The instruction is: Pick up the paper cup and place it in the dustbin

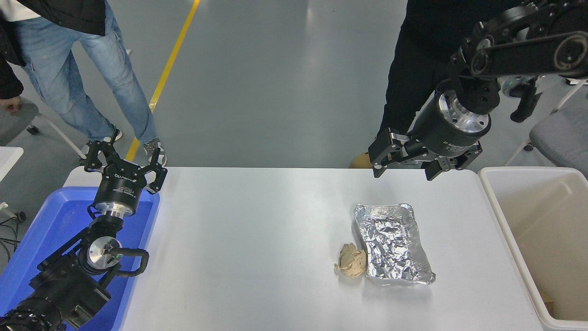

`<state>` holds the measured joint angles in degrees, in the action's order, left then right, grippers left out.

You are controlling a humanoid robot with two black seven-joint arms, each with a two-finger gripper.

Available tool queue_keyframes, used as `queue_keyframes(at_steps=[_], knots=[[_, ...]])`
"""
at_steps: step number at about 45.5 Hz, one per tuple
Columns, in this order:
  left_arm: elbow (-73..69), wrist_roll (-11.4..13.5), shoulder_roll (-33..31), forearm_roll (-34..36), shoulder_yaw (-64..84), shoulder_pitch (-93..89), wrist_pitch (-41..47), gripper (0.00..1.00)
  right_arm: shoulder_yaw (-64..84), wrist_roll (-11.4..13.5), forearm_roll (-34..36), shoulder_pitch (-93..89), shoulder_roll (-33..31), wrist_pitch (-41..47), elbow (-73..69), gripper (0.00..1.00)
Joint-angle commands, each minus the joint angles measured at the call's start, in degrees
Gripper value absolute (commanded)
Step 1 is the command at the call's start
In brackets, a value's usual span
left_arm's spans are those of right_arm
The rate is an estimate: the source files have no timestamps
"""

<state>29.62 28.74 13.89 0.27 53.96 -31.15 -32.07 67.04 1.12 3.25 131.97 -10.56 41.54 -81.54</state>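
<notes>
Grey floor with a yellow line stretches beyond the white counter [257, 239], and two people stand at the far side, one in jeans [92, 69] at the far left, one in black [413, 59] at the far right. On the counter lie a foil tray [392, 243] and, touching its near-left side, a brown paper ball [352, 260]. Off the right edge stands the bin [494, 184], its inside cream (only a brownish scrap shows in its near corner). No paper cup shows anywhere, so I cannot tell where it is. Coming in from the upper right, the right hand [404, 161] hangs over the counter's far edge, left of the bin, fingers spread and grasping nothing. Parked at the near left over a blue tray [36, 239], the left hand [124, 158] is released too.
</notes>
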Motion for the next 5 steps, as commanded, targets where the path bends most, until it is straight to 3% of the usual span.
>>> queue_keyframes(at_steps=[1,5], knots=[[0.0,-0.08,0.0,0.0,0.0,0.03,-0.01,0.98,-0.15,0.03,0.09,0.92,-0.07,0.64,-0.64,1.0],[0.0,0.0,0.0,0.0,0.0,0.03,-0.01,0.98,-0.15,0.03,0.09,0.92,-0.07,0.64,-0.64,1.0]])
